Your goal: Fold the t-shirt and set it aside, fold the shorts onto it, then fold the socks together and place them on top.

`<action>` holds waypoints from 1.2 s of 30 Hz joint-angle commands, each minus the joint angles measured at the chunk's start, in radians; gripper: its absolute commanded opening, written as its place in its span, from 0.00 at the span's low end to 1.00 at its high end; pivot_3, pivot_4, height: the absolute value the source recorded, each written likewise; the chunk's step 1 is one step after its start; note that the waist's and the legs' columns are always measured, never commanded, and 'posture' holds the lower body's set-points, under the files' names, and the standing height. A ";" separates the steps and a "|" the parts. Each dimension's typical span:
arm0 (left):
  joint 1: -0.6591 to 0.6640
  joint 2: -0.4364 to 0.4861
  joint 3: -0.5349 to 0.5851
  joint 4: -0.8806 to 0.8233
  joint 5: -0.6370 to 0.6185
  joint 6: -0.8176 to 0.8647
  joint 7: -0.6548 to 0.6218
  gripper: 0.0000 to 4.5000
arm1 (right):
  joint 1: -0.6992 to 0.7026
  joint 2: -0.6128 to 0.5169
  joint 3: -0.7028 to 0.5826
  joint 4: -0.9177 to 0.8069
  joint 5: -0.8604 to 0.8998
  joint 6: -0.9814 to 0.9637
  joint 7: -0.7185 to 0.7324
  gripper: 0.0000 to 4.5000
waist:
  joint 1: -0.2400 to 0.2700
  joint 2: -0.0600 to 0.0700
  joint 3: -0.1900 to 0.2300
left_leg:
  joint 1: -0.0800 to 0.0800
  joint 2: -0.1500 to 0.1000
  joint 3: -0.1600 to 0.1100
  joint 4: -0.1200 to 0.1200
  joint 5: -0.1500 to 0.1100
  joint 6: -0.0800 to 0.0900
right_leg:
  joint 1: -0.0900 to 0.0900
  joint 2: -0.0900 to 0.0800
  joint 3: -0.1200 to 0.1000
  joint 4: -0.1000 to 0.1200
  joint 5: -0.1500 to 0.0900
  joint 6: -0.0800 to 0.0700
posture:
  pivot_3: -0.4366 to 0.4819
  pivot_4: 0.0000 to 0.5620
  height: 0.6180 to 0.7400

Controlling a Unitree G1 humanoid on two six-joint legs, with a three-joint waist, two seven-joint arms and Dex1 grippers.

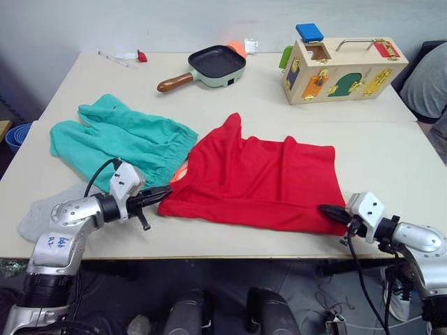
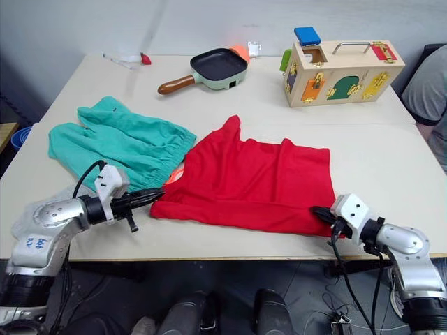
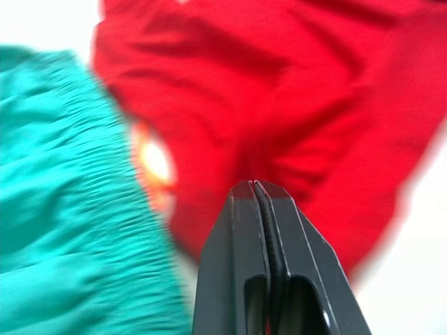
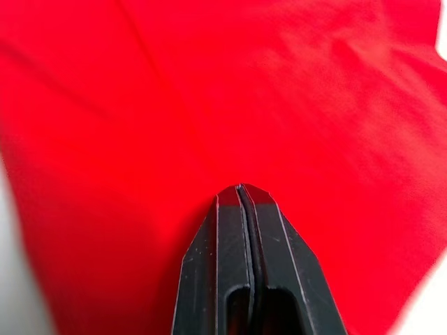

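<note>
T-shirt point(image 1: 258, 178) lies at table centre, long axis nine-to-three, between both clenched grippers holding it: left gripper point(image 1: 162, 192) at its eight-o'clock corner, right gripper point(image 1: 328, 209) at its four-o'clock corner.

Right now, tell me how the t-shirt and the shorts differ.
The t-shirt is red and the larger; the shorts are teal-green and smaller. The t-shirt lies at the table's near middle; the shorts lie to its left, waistband touching it. Only the shorts lie loosely on the table; the t-shirt is held by both grippers.
</note>
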 commanded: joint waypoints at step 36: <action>0.058 0.054 -0.033 -0.073 0.043 0.038 -0.033 0.01 | -0.014 -0.042 -0.009 -0.101 0.106 0.002 0.220 0.00 | 0.000 0.001 0.001 | -0.001 0.001 0.000 -0.005 0.000 -0.001 | -0.003 0.000 0.000 -0.002 0.000 0.000 | 0.48 0.27 1.00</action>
